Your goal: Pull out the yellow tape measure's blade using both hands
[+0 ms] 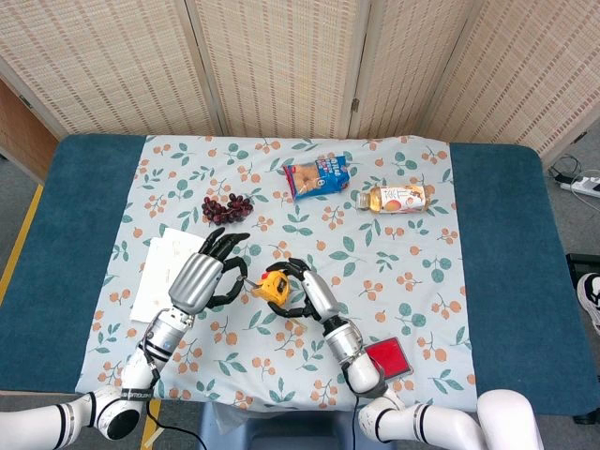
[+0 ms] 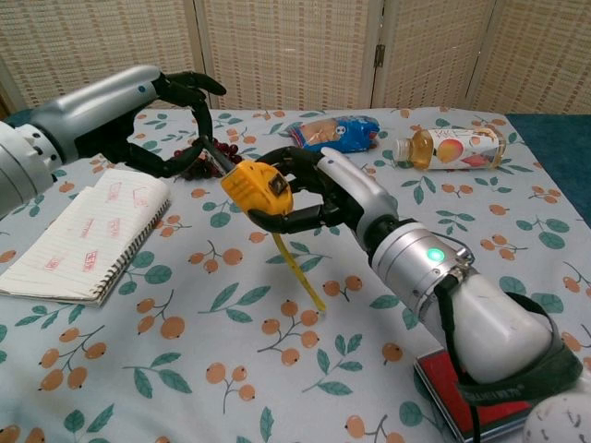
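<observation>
Two hands meet over the middle of the floral table (image 1: 487,281), and we sweep from the left. Furthest left lies the notepad (image 2: 78,233), flat on the cloth. Above it comes the left hand (image 2: 175,125), fingers spread and curved, with its fingertips (image 2: 211,152) reaching in at the left end of the case; they pinch the end of the blade there. Just behind that hand sit the grapes (image 1: 226,208).

Now the centre: the yellow tape measure (image 2: 258,187) is held up off the table, wrapped from the right by the right hand (image 2: 319,196), fingers curled firmly over and under the case. A short strap hangs out below, slanting down and to the right until its tip reaches the cloth.

That is the key relation: the case lies just right of the left hand, while the loose strap hangs beneath, nearer the right hand's wrist side. By my reading, the left hand need not drop lower for the blade.

Further right, the snack packet (image 2: 340,133), the bottle (image 2: 447,147) and a red card (image 1: 386,357).
</observation>
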You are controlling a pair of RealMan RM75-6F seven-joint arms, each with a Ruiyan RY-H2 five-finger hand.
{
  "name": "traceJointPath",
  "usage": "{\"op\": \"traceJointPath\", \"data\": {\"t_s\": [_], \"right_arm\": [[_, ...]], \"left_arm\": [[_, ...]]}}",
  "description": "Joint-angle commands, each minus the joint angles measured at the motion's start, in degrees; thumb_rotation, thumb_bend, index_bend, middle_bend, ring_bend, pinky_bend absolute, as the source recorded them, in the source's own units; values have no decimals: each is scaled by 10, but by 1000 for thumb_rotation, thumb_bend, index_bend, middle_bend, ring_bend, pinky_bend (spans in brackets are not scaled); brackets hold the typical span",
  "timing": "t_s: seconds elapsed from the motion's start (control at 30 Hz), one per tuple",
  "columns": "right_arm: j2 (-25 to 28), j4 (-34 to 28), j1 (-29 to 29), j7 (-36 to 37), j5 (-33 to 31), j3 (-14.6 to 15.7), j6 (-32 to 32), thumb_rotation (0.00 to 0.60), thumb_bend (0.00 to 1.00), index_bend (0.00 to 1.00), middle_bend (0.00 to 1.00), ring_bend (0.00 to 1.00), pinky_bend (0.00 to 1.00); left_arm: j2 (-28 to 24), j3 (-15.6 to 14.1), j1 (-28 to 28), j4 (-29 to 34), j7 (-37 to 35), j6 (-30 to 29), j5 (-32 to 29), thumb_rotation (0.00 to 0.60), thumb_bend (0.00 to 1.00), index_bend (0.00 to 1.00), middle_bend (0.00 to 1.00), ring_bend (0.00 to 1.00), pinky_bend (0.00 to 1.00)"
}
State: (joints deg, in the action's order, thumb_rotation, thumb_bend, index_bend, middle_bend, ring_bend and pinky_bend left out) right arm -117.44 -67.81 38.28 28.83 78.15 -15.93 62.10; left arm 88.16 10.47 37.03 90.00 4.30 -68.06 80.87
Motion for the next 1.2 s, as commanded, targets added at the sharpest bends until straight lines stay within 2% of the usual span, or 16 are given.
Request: {"op": "traceJointPath", "data": {"t_s": [0.03,0.27,0.63,1.2], "right_arm": [[9,-3,-6,-6,3,5,4,600,341,518,472,354,89],[58,-31,-22,-36,14,30,3,600,341,518,466,354,89],[160,-92,-57,-61,10,61,-3,600,342,524,466,355,88],[273,-108,-118,-15,40,121,19,600,342,525,462,356,88]], "left_arm": [[-4,1,-7,-10,-33,-6,1,600,550,576,168,162,0],[-19,2,-25,-28,-78,-27,2,600,550,574,180,171,0],[-41,13,-54,-64,-168,-29,-30,600,551,575,191,179,0],[-49,5,-68,-174,-302,-9,-19,600,550,570,198,179,0]]}}
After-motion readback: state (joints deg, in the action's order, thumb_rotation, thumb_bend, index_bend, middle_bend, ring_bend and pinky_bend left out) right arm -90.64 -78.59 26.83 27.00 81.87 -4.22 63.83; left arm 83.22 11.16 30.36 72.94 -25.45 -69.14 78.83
